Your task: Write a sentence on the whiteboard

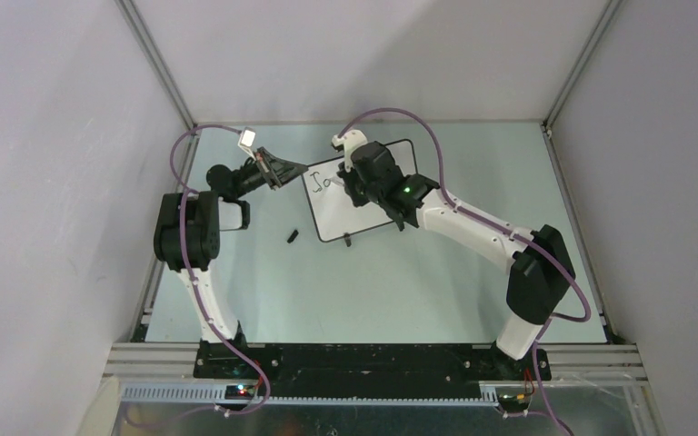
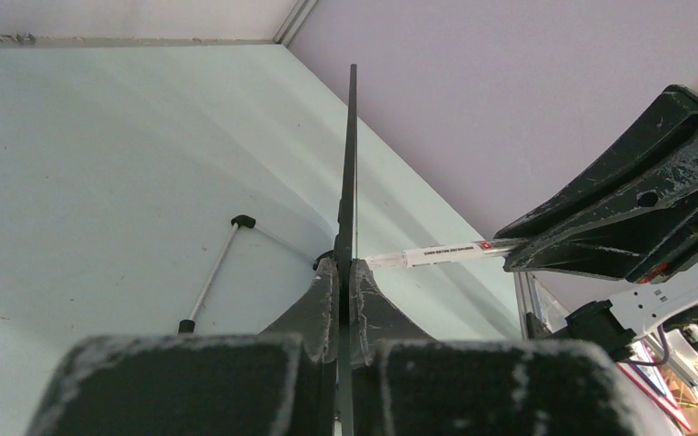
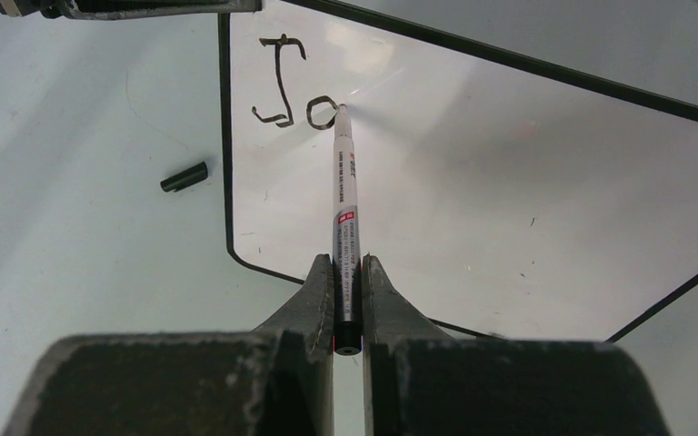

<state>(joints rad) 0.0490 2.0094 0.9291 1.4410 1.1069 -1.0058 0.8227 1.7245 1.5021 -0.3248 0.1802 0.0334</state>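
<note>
The right wrist view is showing what the overhead cannot: the right gripper [image 3: 346, 268] is clamping the marker pen [image 3: 343, 182], whose tip is touching the whiteboard [image 3: 509, 182] at the "o" of the sentence [image 3: 281, 82], only "Jo" written. The left wrist view is showing the left gripper [image 2: 345, 268] pinching the board's edge, seen edge-on. From above, the right arm [image 1: 473, 227] is covering part of the whiteboard resting on the table [image 1: 264, 291]; a black cap [image 1: 292, 236] is lying near its left edge

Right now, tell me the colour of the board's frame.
Black; the frame shows best in the right wrist view.
</note>
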